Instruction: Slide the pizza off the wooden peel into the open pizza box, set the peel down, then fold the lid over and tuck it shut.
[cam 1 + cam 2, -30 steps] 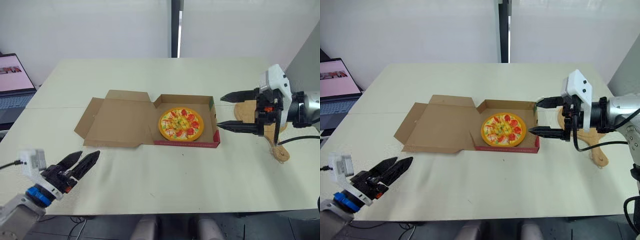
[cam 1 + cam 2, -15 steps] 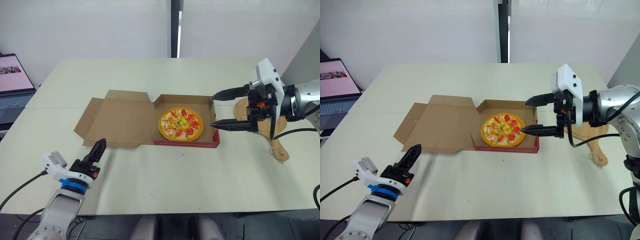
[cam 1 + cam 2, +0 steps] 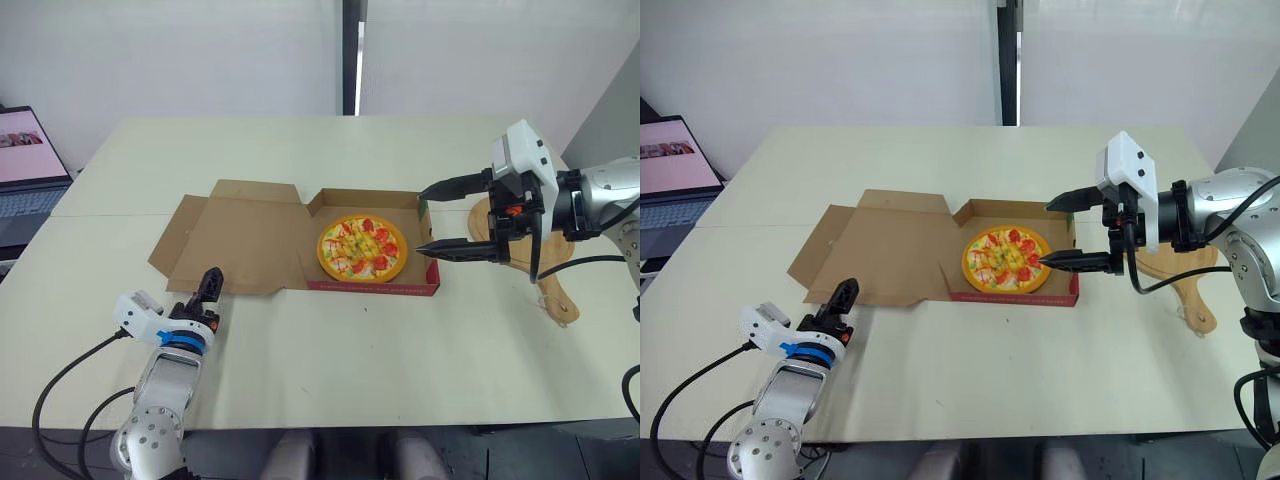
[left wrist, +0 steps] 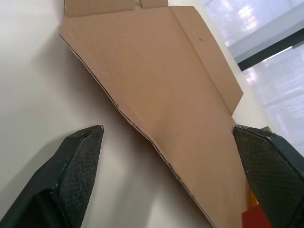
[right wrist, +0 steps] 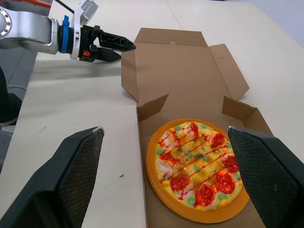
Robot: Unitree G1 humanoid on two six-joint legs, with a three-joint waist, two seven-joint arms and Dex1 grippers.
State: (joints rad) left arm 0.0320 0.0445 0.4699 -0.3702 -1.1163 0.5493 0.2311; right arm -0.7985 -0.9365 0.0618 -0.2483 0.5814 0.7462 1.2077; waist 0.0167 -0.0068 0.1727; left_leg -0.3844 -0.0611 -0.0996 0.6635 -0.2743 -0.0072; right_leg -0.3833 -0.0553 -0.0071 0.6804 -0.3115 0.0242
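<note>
The pizza (image 3: 362, 248) lies in the tray of the open cardboard box (image 3: 372, 287), which has a red front wall. Its lid (image 3: 240, 240) lies flat on the table to the left of the tray. My right gripper (image 3: 422, 220) is open, its fingertips over the tray's right wall, beside the pizza (image 5: 197, 164). The wooden peel (image 3: 558, 300) rests on the table at the right, partly hidden under my right arm. My left gripper (image 3: 210, 285) is open, low over the table just in front of the lid's (image 4: 161, 90) front edge.
A laptop (image 3: 25, 170) with its screen lit stands off the table's left side. The cream table (image 3: 350, 360) has bare surface in front of the box and behind it. A cable trails from my left arm over the front edge.
My left gripper has swung in from the front left corner up to the lid's front edge. My right gripper has moved slightly left at the tray's right wall.
</note>
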